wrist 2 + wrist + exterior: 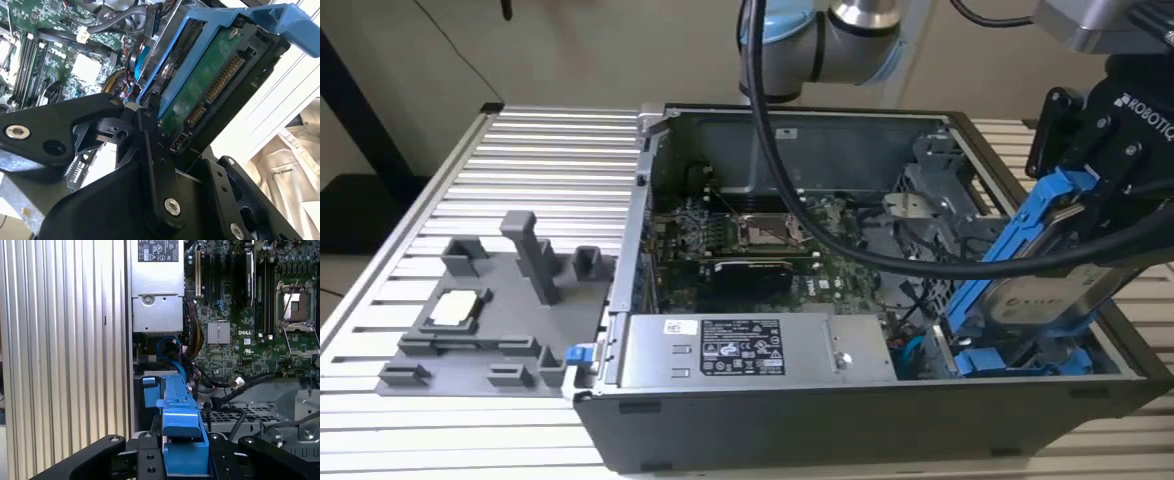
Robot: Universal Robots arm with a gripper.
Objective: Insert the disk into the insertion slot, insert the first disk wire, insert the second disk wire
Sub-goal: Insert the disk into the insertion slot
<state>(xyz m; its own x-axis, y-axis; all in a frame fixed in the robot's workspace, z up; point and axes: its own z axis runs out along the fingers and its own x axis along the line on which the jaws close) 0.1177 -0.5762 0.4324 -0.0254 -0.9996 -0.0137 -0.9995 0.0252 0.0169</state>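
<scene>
Surface: a ribbed metal table (547,150) with a pale wall behind it.
Case: an open computer case (854,430) lies on its side on the table, with its inside facing up.
Gripper: the black gripper (1091,215) is above the corner of the case. In the first wrist view it (182,457) straddles the blue frame.
Grip: it is clenched on the disk (1034,300). The jaws are only as far apart as the blue frame is thick, with one finger (150,460) pressed on each side.
Disk: it hangs below the gripper, steeply tilted, with its upper end between the fingers. In the second wrist view its green circuit board (210,85) and connector pins face the camera.
Slot: the insertion slot (1007,362), with blue rails, is directly under the gripper in the corner of the case. The lower end of the disk reaches down to it. How far in it sits cannot be told.
Power supply: a silver box (734,350) is inside the case, beside the slot and away from the gripper.
Board: the green motherboard (761,240) is deeper in the case, past the power supply.
Cable: a thick black cable (854,245) sags from the arm (834,40) across the board towards the gripper.
Fixture: a grey moulded tray (480,310) is on the table, well apart from the gripper on the far side of the case.
</scene>
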